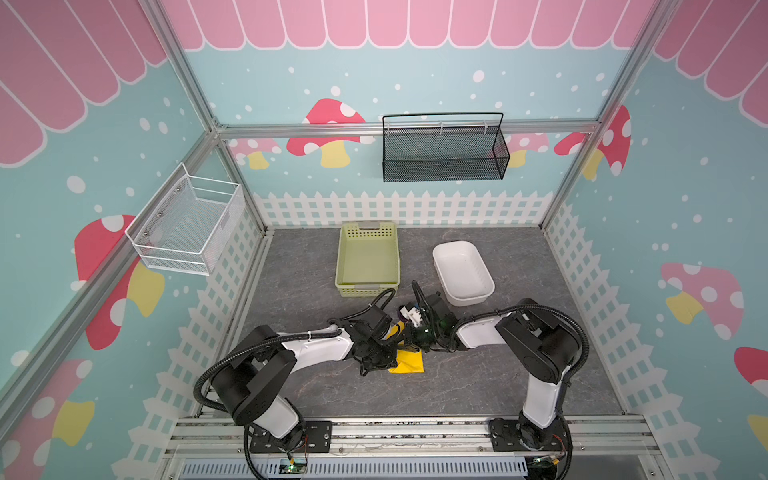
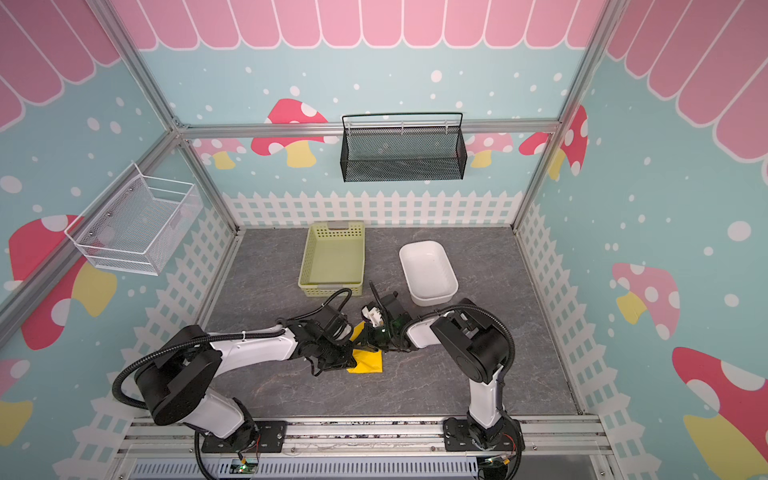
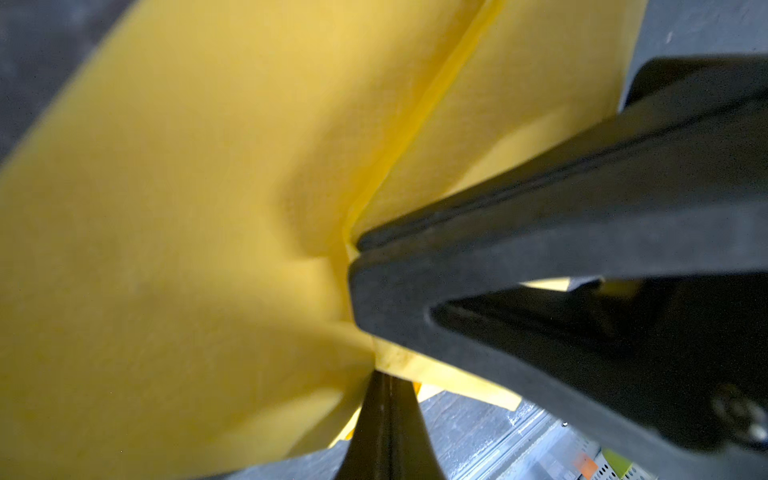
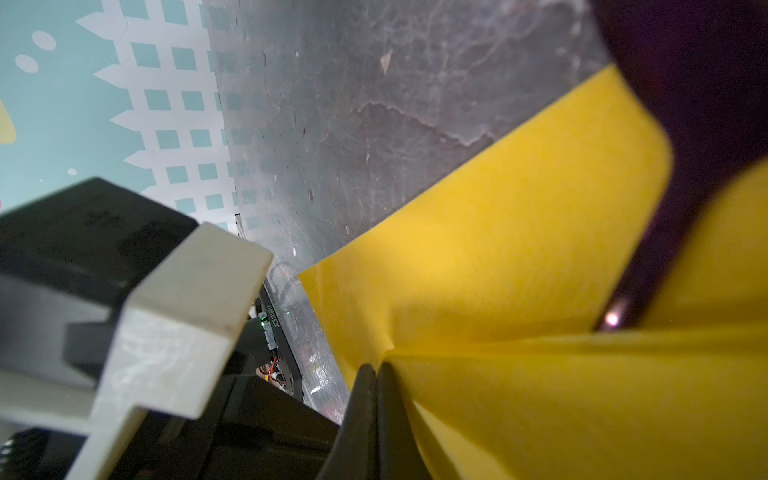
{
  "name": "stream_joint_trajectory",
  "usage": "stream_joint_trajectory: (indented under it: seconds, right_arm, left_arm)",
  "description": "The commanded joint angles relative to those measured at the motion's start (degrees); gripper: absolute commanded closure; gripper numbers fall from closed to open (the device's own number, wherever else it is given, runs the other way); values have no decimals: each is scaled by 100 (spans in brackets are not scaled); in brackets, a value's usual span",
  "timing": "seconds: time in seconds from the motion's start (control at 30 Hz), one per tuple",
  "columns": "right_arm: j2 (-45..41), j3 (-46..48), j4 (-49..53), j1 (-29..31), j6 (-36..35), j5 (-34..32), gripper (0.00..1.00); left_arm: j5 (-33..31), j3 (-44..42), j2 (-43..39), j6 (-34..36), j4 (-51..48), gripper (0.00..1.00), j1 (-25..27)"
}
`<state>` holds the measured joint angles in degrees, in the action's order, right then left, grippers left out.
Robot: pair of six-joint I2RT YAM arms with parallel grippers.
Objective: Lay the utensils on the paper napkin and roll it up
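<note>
Yellow paper napkin, partly folded, lies between worktop centre and front edge. Left tool pinched tight on its fold; right tool likewise pinching it. Dark purple utensil against the paper.

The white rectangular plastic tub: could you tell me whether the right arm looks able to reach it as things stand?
Probably not yet: the right gripper is shut on the yellow paper napkin. The white plastic tub sits close beside that arm with nothing between, so letting go should free it.
</note>
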<state>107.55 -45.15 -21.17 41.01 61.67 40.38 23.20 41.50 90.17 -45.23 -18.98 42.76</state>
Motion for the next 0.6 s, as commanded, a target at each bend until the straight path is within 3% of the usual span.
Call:
stream_joint_trajectory:
  seconds: [0.0,0.3,0.57]
  right_arm:
    - [212,-44,-255,65,106,23,100]
    - [313,83,-360,65,140,-35,96]
    - [297,189,-411,65,174,-70,85]
  left_arm:
    - [-92,-76,152,-81,-19,97,-5]
    - [-407,90,-184,22,-474,96,-15]
    - [-825,330,-673,281,-1076,95,-327]
